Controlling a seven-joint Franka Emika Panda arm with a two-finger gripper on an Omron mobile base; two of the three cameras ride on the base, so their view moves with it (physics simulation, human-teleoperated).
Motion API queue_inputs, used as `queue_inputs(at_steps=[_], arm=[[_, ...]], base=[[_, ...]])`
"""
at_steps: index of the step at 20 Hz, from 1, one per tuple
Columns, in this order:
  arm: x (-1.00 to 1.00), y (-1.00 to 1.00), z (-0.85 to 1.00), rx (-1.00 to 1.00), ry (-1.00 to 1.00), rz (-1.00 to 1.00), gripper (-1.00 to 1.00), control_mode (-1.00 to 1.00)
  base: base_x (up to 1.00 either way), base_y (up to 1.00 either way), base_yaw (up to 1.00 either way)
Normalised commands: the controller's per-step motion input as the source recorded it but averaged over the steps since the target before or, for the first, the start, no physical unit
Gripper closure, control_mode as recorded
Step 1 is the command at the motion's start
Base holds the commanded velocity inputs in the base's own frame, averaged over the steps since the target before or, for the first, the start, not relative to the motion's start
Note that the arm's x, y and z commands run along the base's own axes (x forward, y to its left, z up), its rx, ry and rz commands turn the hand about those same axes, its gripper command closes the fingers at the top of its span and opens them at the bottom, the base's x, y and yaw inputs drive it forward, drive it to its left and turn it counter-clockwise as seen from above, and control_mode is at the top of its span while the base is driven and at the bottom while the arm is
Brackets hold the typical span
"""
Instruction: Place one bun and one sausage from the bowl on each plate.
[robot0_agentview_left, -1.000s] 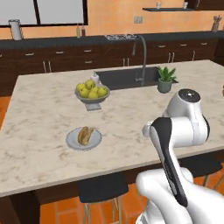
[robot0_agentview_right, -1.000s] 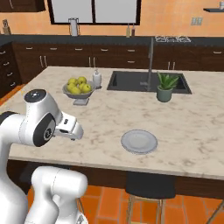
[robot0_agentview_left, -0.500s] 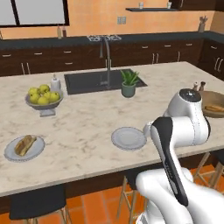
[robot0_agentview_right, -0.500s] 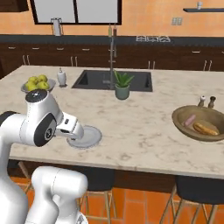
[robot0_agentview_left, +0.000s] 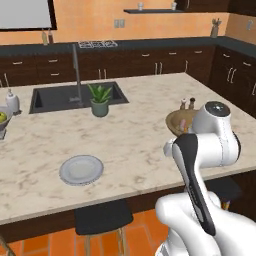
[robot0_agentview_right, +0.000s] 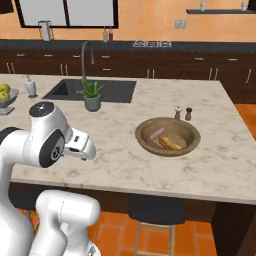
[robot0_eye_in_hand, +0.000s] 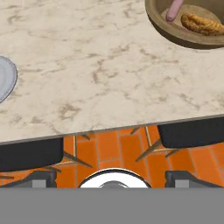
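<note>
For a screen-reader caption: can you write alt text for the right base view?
A wide brown bowl holding one bun and one sausage sits on a marble kitchen island. Behind it stand two small shakers; a potted plant stands by the sink.

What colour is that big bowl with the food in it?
The bowl is olive-brown, like wood. It shows best in the right base view.

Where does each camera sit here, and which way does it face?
Left base view: behind the arm's left, facing the marble island; white arm lower right, empty light-grey round plate.
Right base view: behind the arm's right; arm lower left, olive-brown wooden bowl.
Hand view: looks down past the counter edge; open hand at the bottom.
All three share the bowl.
</note>
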Motion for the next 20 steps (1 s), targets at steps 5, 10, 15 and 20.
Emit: queue_inputs(at_steps=[5, 10, 15, 20], arm=[[0.00, 0.00, 0.00, 0.00, 0.00, 0.00, -1.00, 1.00], [0.00, 0.00, 0.00, 0.00, 0.00, 0.00, -1.00, 1.00], [0.00, 0.00, 0.00, 0.00, 0.00, 0.00, -1.00, 1.00], [0.00, 0.00, 0.00, 0.00, 0.00, 0.00, -1.00, 1.00]], base=[[0.20, -0.50, 0.01], [0.40, -0.08, 0.01], [0.46, -0.46, 0.16], [0.06, -0.72, 0.10]])
